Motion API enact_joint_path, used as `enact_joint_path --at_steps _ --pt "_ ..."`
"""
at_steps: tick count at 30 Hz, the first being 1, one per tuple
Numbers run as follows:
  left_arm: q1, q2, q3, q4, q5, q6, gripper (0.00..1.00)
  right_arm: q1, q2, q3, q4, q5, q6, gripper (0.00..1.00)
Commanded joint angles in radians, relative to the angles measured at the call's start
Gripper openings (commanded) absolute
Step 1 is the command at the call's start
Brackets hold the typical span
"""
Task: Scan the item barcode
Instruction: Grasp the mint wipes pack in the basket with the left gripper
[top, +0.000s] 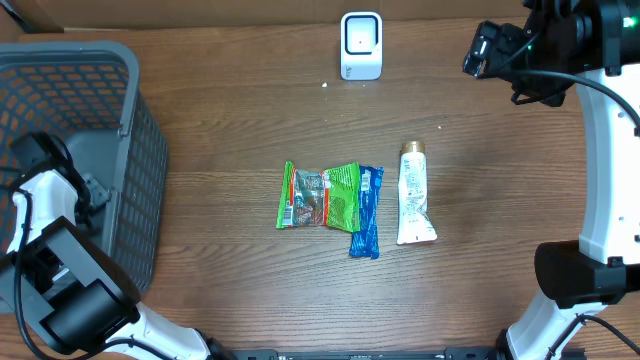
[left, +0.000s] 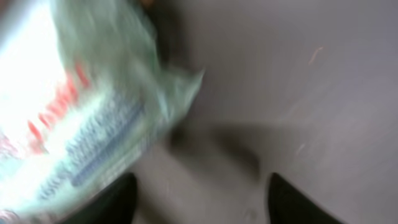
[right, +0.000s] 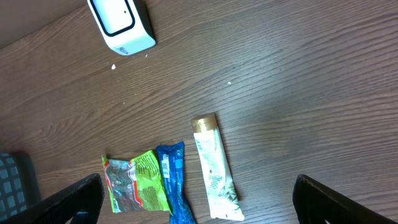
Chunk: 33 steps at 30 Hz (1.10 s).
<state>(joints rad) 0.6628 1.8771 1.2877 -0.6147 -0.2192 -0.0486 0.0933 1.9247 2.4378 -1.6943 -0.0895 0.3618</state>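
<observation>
At the far left of the overhead frame a grey mesh basket (top: 130, 90) sat on the wooden surface (top: 230, 110), with the left arm (top: 55, 265) bent against its lower edge. The left wrist view was heavily blurred. A pale packet (left: 68, 112) with red and blue print filled its upper left, and its long axis seemed to run from lower left to upper right over a plain grey ground. The left fingers (left: 121, 202) showed as two dark tips at the bottom edge, spread apart with bare grey between them. The packet's lower edge overlapped the left tip; whether they touched could not be told.

Near the middle of the overhead frame a green packet (top: 320, 197) lay flat, its long axis left to right and its red-trimmed end toward the left. At the top centre a white scanner (top: 361, 45) stood well apart from the items below it. Touching the green packet's right edge was a blue wrapper (top: 367, 212), its long axis top to bottom and its lower end leaning slightly left. Just right of it, not touching, a white tube (top: 414, 200) lay with its long axis top to bottom, its gold cap (top: 412, 149) toward the top of the frame and its crimped end toward the bottom.

At the right edge the right arm (top: 610, 150) rose over the surface. In the right wrist view the right fingers (right: 74, 198) sat at the lower corners, spread wide and gripping nothing
</observation>
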Motion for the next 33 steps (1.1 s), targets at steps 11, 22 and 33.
enact_joint_path --at_steps 11,22,33 --pt "-0.002 0.013 0.039 0.064 -0.228 0.320 0.77 0.003 0.002 -0.004 0.007 -0.002 -0.010 0.97" --pt "0.001 0.026 -0.008 0.082 -0.357 0.269 0.75 0.003 0.002 -0.004 0.001 -0.002 -0.010 0.98" --pt "-0.003 0.145 -0.042 0.061 -0.293 0.225 0.44 0.003 0.002 -0.004 0.001 -0.002 -0.010 0.98"
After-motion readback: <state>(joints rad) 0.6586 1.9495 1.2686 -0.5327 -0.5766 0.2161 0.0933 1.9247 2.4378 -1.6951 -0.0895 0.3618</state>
